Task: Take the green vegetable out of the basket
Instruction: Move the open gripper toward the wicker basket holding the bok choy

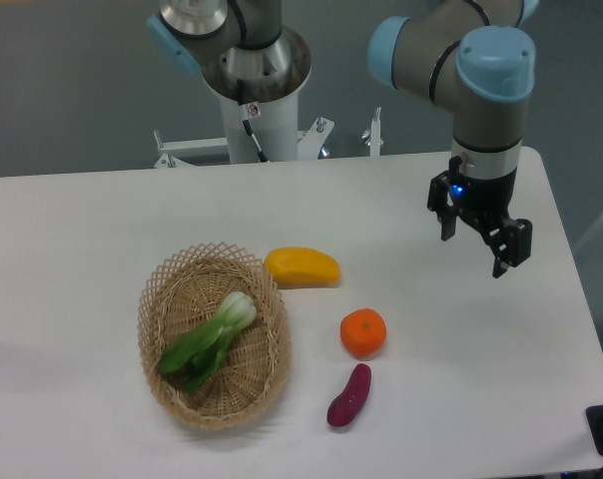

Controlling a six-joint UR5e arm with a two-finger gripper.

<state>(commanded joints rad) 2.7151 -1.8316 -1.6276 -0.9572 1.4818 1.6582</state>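
The green vegetable (215,334), a small bok choy with a pale stalk base and dark green leaves, lies diagonally inside the oval wicker basket (162,379) at the table's left front. Its stalk end points up and right, its leaves down and left. My gripper (475,249) hangs far to the right of the basket, above the table's right side. Its two black fingers are spread apart with nothing between them, so it is open.
A yellow mango (302,267) lies just right of the basket's far rim. An orange (363,332) and a purple sweet potato (348,395) lie between the basket and the gripper. The robot's base (257,100) stands at the table's back edge.
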